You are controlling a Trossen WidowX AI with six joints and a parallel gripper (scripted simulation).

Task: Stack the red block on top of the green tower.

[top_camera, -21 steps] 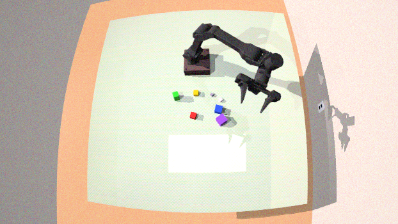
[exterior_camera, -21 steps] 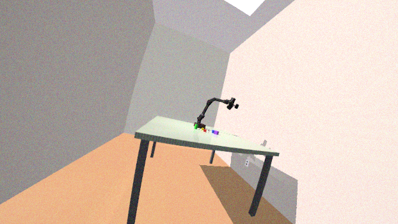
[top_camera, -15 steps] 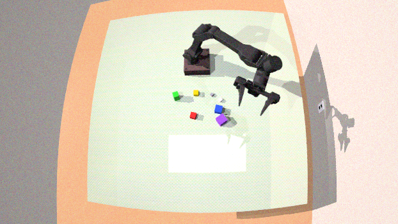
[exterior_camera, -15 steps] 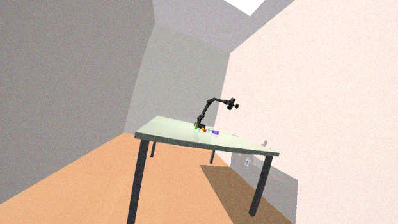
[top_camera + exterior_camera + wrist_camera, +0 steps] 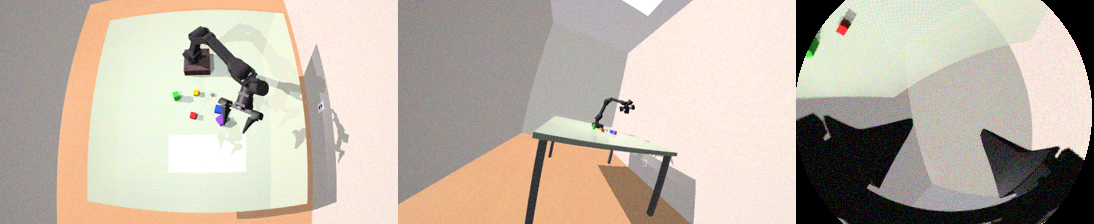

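The red block (image 5: pixel 193 115) (image 5: pixel 603 130) (image 5: pixel 842 30) lies on the table, in front of the arm's base in the top view. The green tower (image 5: pixel 176 96) (image 5: pixel 594 126) (image 5: pixel 812 47) stands upright to the left of the base's front and is cut by the edge of the wrist view. My gripper (image 5: pixel 234 128) (image 5: pixel 626 109) (image 5: pixel 948 127) is open and empty. It hangs high above the table, well to the right of the red block and the green tower in the top view.
A yellow block (image 5: pixel 196 93) stands near the green tower. A blue block (image 5: pixel 218 109) and a purple block (image 5: pixel 220 120) (image 5: pixel 614 132) lie right of the red block, partly behind the left finger. A tiny grey piece (image 5: pixel 212 94) lies near them. A white rectangle (image 5: pixel 205 157) is at the front.
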